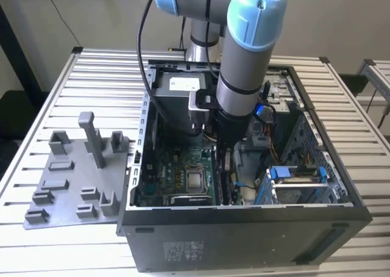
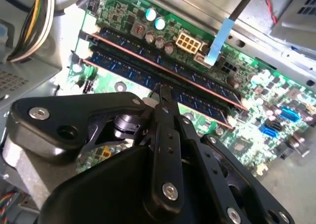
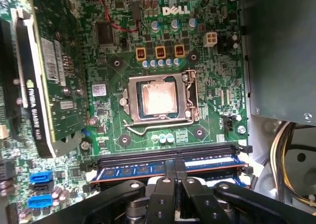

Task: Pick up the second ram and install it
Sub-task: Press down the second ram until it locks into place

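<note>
Two ram sticks in motherboard slots under tool.

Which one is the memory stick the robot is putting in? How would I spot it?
Look inside the open computer case at the green motherboard. Two long, thin dark-blue sticks stand on edge there, side by side. The second ram is the one right at the end effector tip; the other stick lies just beyond it.

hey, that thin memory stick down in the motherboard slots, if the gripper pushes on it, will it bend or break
The second ram looks like a thin flat board standing on edge, so it is probably stiff along its length but apt to flex or crack under sideways force. It seems light. The gripper sits right above it on the motherboard.
</note>
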Tool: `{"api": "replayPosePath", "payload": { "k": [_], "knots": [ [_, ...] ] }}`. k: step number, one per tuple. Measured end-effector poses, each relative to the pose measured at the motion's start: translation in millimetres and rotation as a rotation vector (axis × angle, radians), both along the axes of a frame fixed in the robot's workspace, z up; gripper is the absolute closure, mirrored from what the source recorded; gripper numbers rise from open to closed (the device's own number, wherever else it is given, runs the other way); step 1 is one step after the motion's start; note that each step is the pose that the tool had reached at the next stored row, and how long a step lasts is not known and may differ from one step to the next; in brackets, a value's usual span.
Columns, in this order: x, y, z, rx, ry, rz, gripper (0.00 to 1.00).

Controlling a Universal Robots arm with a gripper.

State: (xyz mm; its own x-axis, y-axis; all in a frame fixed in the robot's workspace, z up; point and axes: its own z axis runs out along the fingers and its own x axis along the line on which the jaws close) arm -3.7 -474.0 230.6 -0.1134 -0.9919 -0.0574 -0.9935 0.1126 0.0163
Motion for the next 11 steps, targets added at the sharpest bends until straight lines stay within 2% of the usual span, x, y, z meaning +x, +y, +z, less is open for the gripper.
{"api": "replayPosePath", "payload": {
  "k": [3, 11],
  "knots": [
    [0.0, 0.0, 13.5, 0.0, 0.001, 0.0, 0.89],
    [0.0, 0.0, 41.3, -0.0003, 0.0013, 0.0, 0.89]
  ]
}}
